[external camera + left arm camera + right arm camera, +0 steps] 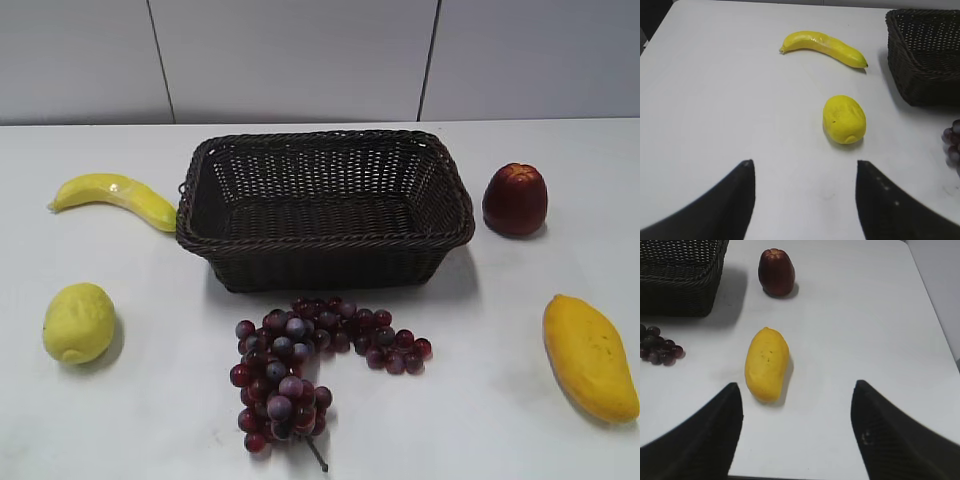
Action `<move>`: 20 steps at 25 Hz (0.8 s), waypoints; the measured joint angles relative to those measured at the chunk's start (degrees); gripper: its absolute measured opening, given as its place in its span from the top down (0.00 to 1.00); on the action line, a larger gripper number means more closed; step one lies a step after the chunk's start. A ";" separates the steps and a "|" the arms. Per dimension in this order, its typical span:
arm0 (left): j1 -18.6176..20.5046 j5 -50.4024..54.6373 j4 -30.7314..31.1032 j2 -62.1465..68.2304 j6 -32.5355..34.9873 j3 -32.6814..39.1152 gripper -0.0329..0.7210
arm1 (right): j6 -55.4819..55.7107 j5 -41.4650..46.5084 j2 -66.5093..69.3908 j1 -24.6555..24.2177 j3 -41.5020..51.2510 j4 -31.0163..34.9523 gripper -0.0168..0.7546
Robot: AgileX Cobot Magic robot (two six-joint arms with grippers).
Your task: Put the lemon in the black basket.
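One lemon (78, 322) lies at the lower left of the exterior frame on the white table (500, 420), well apart from the one black basket (325, 210) at centre. One banana (115, 197), one grape bunch (310, 365), one apple (515, 199) and one mango (588, 355) ring the basket. Left fingers (730, 205) and right fingers (715, 435) stand apart over bare table.
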 joint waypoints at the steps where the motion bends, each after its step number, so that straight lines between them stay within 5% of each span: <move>1: 0.00 0.00 0.00 0.00 0.00 0.00 0.32 | 0.00 0.00 0.00 0.00 0.00 0.00 0.26; 20: 0.00 0.00 0.00 0.00 0.00 0.00 0.32 | 0.00 0.00 0.00 0.00 0.00 0.00 0.26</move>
